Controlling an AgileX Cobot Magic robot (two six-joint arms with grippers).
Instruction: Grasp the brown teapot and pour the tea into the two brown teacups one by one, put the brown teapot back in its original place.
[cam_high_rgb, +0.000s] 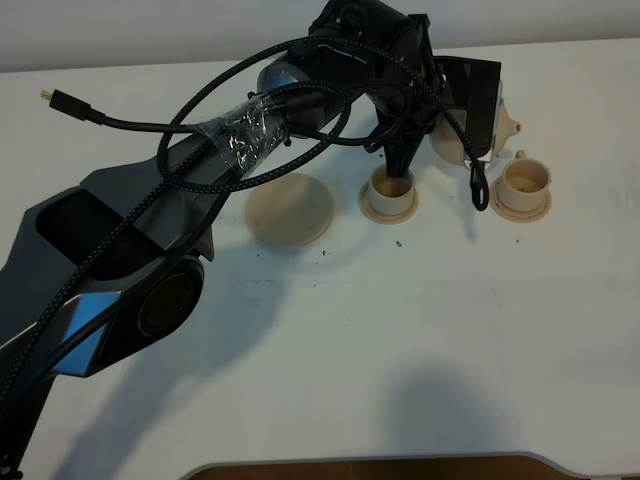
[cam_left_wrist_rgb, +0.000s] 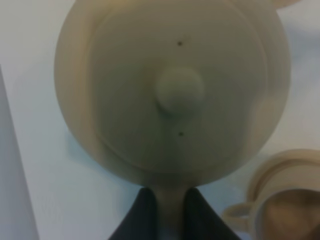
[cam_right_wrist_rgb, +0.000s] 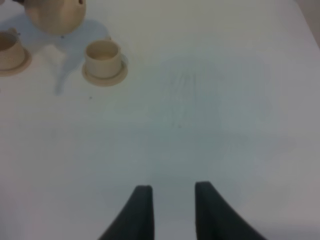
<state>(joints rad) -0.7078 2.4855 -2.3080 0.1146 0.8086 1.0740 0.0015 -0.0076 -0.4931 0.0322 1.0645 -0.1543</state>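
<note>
My left gripper (cam_high_rgb: 462, 100) reaches across to the back right and is shut on the loop handle of the brown teapot (cam_high_rgb: 452, 140). The teapot hangs above the table between the two brown teacups, its spout pointing towards the right cup (cam_high_rgb: 525, 185). The left cup (cam_high_rgb: 390, 190) stands on its saucer, partly under the arm. The left wrist view shows the teapot lid (cam_left_wrist_rgb: 179, 90) from above, the gripper (cam_left_wrist_rgb: 170, 212) on the handle and one cup (cam_left_wrist_rgb: 292, 200). The wide empty saucer (cam_high_rgb: 290, 210) lies left of the cups. My right gripper (cam_right_wrist_rgb: 172, 205) is open and empty over bare table, far from the teapot (cam_right_wrist_rgb: 55, 15).
The left arm and its black cables (cam_high_rgb: 250, 130) cross the back left of the white table (cam_high_rgb: 400, 330) and hide part of the teapot. The right wrist view shows both cups (cam_right_wrist_rgb: 102, 55) (cam_right_wrist_rgb: 7, 50). A dark edge (cam_high_rgb: 370, 468) runs along the table front.
</note>
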